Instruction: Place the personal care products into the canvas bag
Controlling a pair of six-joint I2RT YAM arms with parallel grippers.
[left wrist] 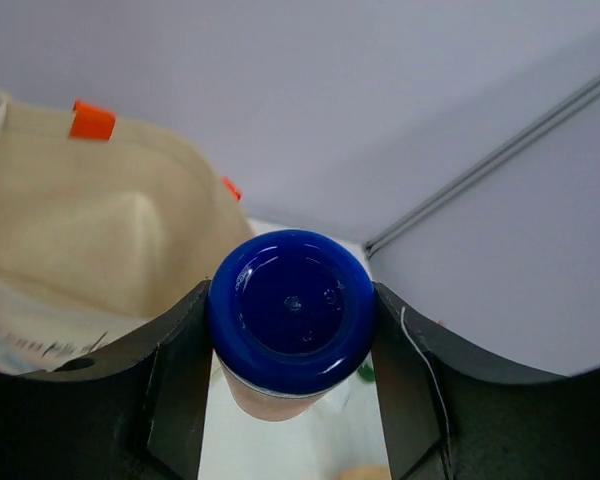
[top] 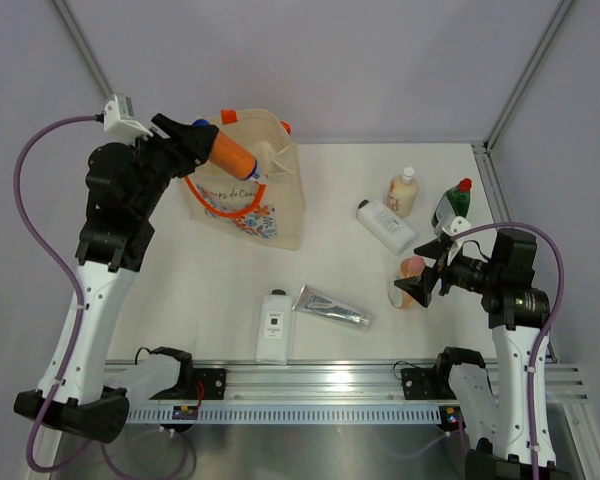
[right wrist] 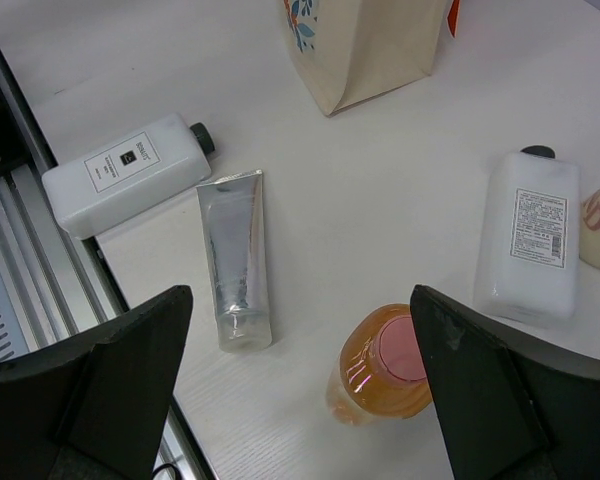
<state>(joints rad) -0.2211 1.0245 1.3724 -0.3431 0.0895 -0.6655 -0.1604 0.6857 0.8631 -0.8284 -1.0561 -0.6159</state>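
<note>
While the left claw (top: 208, 140) is raised over the far left of the bench (top: 200, 290), its two fingers are closed tight on the orange cylinder (top: 232, 154), gripping it just below the blue cap (left wrist: 290, 312). The cylinder is tilted, cap end toward the arm and the other end pointing down over the open mouth of the canvas bag (top: 270, 215). It is clear of the bench. The bag stands upright with its printed front facing the arms and its orange handles showing at the rim. From the left wrist view the cap fills the gap between the fingers, with the bag's pale inside to the left and above.

The right claw (top: 427, 272) is spread wide and holds nothing. It hangs above the peach bottle (right wrist: 385, 365), whose pink cap shows between the two fingers in the right wrist view.

The other products lie or stand on the bench outside the bag. A white bottle (top: 275, 325) lies flat near the front rail, and the silver tube (top: 330, 305) lies just beside it on the right. A second white bottle (top: 385, 225) lies further back. The beige bottle (top: 403, 192) is just behind that one. The green bottle with a red cap (top: 452, 208) is near the right edge.
</note>
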